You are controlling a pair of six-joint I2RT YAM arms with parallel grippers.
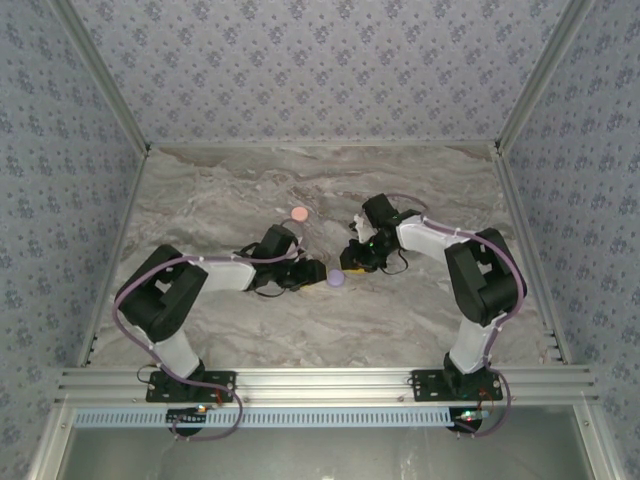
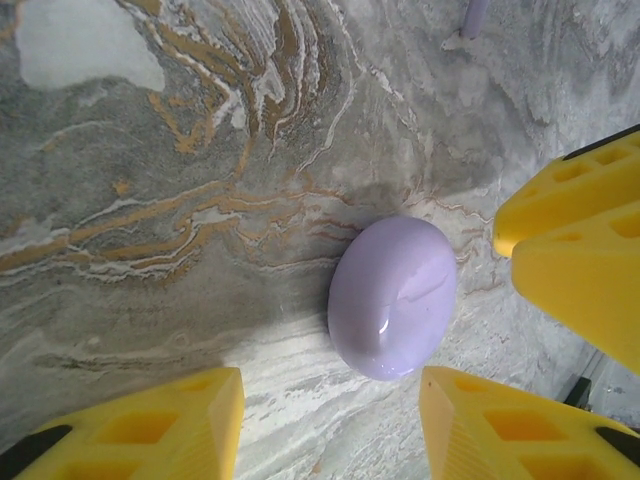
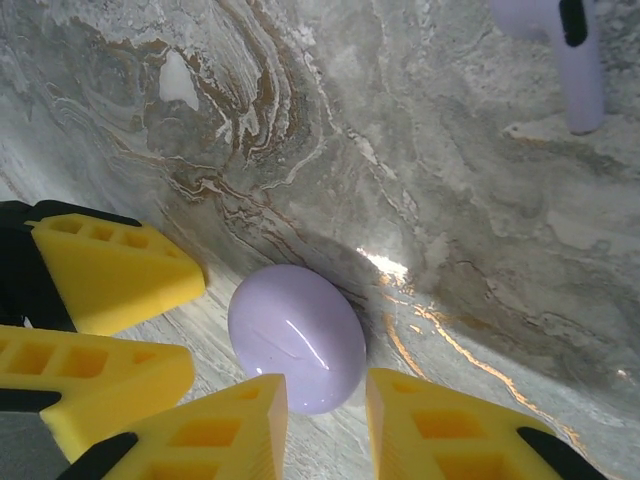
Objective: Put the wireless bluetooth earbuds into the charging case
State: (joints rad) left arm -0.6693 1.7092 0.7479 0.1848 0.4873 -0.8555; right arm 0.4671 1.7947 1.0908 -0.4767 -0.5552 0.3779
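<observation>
A glossy purple charging case [image 1: 336,278] lies closed on the marble table, between my two grippers. In the left wrist view the case [image 2: 392,297] rests just beyond my left gripper [image 2: 330,430], which stands open with only table between its yellow fingers. My right gripper [image 3: 327,420] is open by a narrow gap, its tips at the near edge of the case [image 3: 297,335] without clamping it. One purple earbud [image 3: 578,70] lies on the table farther off; its stem [image 2: 474,15] pokes in at the top of the left wrist view.
A salmon-pink disc [image 1: 299,214] sits behind the left arm, toward the middle of the table. The two grippers nearly touch over the case: the right gripper's fingers [image 2: 580,250] crowd the left wrist view. Patterned walls [image 1: 60,160] close three sides.
</observation>
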